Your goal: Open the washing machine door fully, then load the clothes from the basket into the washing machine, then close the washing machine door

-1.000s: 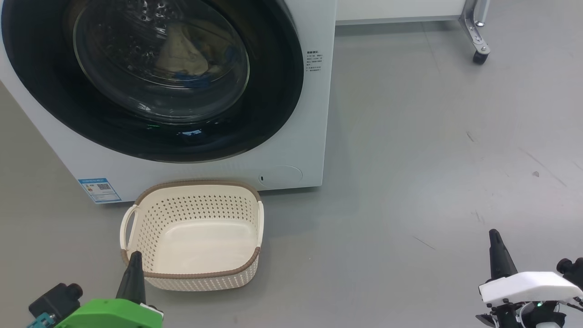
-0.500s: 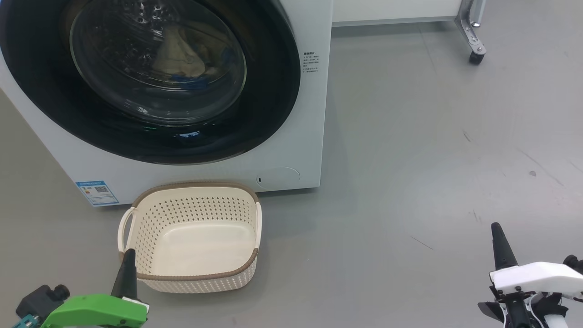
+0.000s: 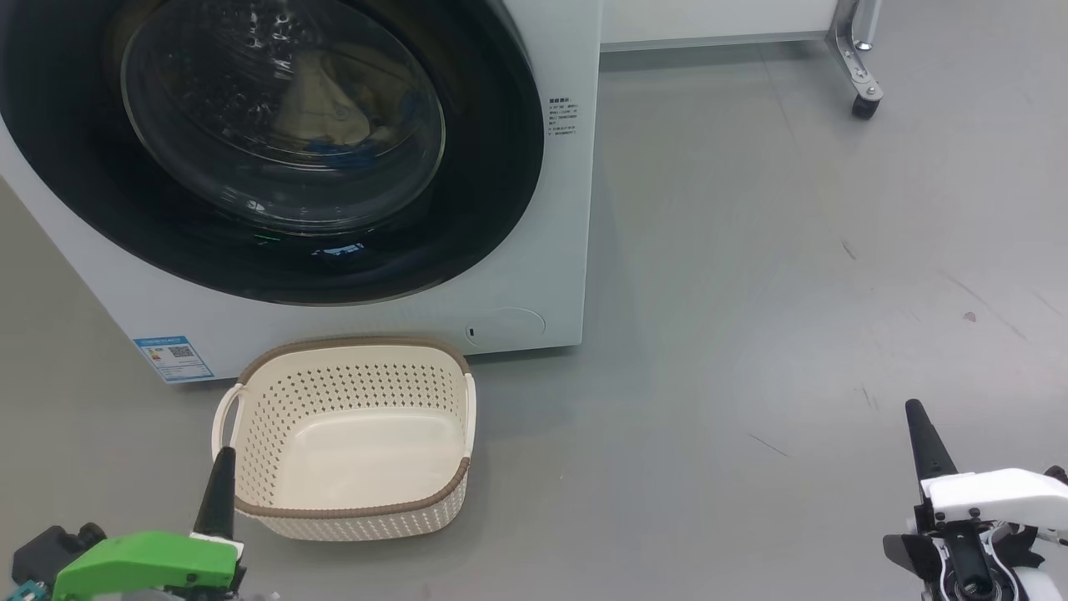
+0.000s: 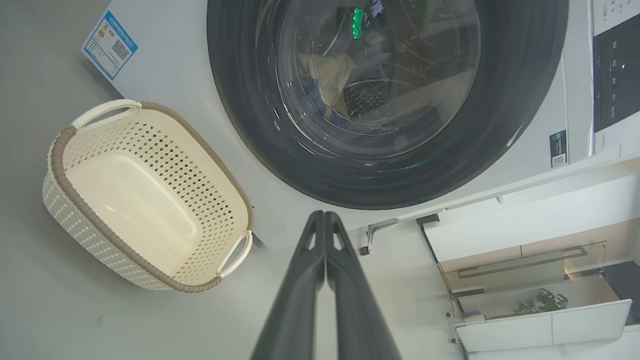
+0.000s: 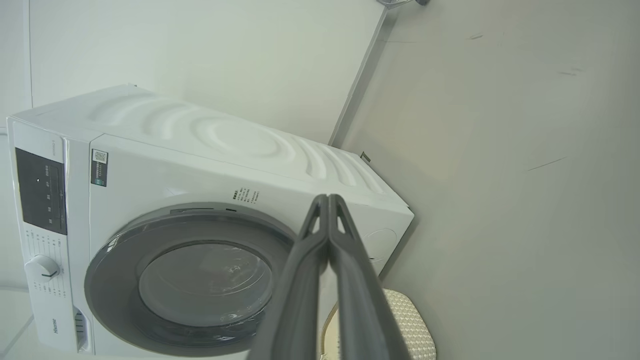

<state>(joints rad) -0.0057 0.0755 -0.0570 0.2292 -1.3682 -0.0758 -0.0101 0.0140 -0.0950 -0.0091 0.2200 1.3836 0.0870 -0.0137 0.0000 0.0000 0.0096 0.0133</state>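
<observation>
Left gripper (image 3: 224, 457) has a bright green plastic shell. The right gripper (image 3: 915, 413) gets a white one dotted with small dark screws (plus some black mechanism underneath). Both have long dark grey fingers (image 4: 300, 295) that taper to points, with a little slot cut out near each tip.

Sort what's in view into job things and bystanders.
Job:
washer
door, shut
clothes, inside behind the glass
basket, empty
left gripper, shut
right gripper, shut

Lying about:
caster on a metal leg
plant
</observation>
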